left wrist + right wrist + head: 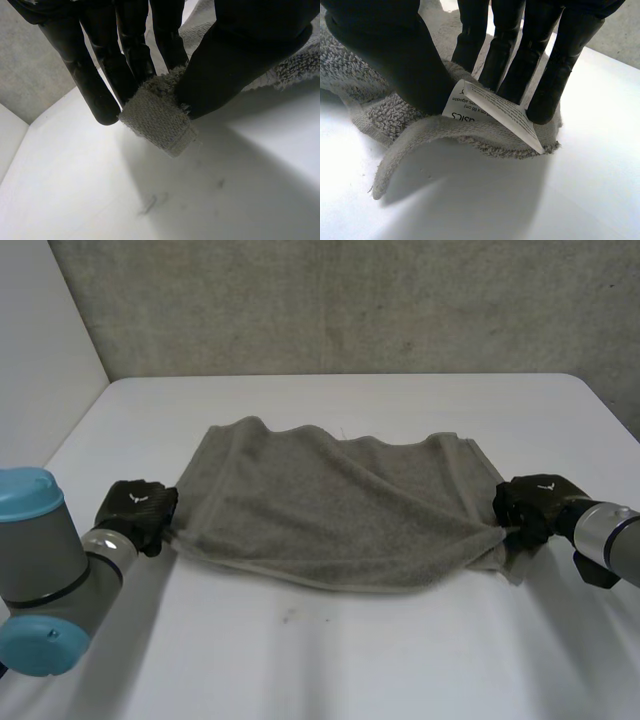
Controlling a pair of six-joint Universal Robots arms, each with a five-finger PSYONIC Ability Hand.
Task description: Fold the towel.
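– Pinching both near corners: left hand is clamping a corner of the towel between thumb and fingers, and right hand is doing likewise with the care label caught in its grip.
– Towel is lying rumpled mid-surface, far edge wavy. Suggest lifting both corners level, easing them apart to take out the sag, then carrying them over to the far edge. Label is looking slippery; watch that side.

White table, grey wall

Plain grey-olive towel with a white, black-printed label; white table; mottled grey wall.
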